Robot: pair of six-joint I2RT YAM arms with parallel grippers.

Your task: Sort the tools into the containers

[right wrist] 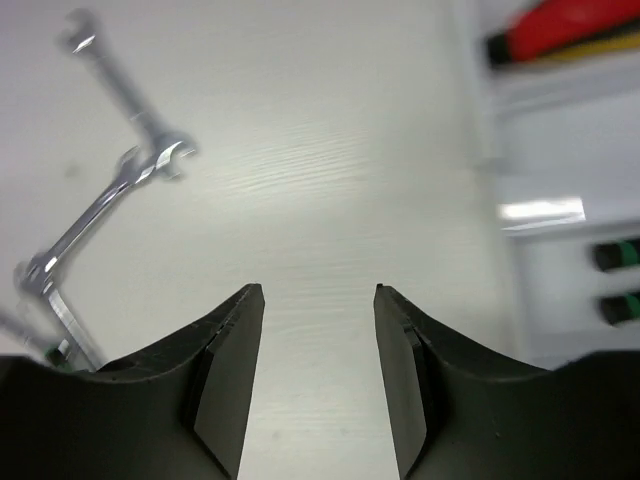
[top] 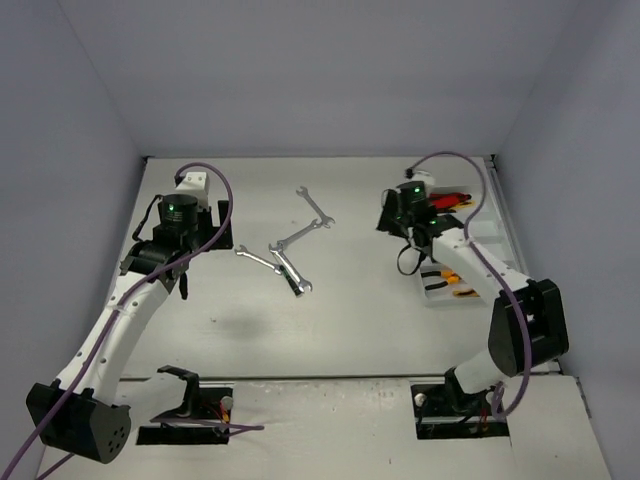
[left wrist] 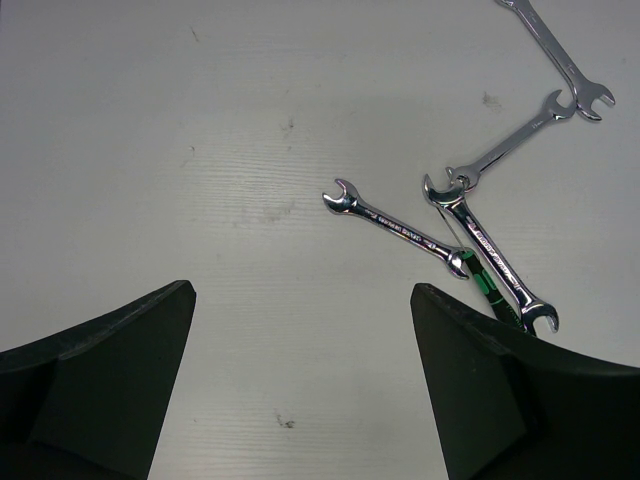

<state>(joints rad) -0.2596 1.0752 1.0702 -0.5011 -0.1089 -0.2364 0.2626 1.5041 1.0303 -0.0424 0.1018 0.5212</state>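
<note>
**Overhead view.** We see four silver wrenches (top: 300, 234) scattered at the centre of the table (top: 350, 310). The white tray (top: 427, 296) lies at the right, and the right arm hides much of it. Red cutters (top: 452, 197) show at its upper end and orange pliers (top: 460, 292) at its lower end.

**Left wrist view.** This view adds a green-and-black screwdriver (left wrist: 490, 290) lying under the lowest wrench (left wrist: 487, 268). The left gripper (left wrist: 300, 290) stands spread wide, with nothing between its fingers.

**Right wrist view.** We find the right gripper (right wrist: 318, 290) likewise parted and empty above the table. Two wrenches lie at the upper left. At the right edge, blurred, the tray holds two green-and-black handle ends (right wrist: 620, 255).
</note>
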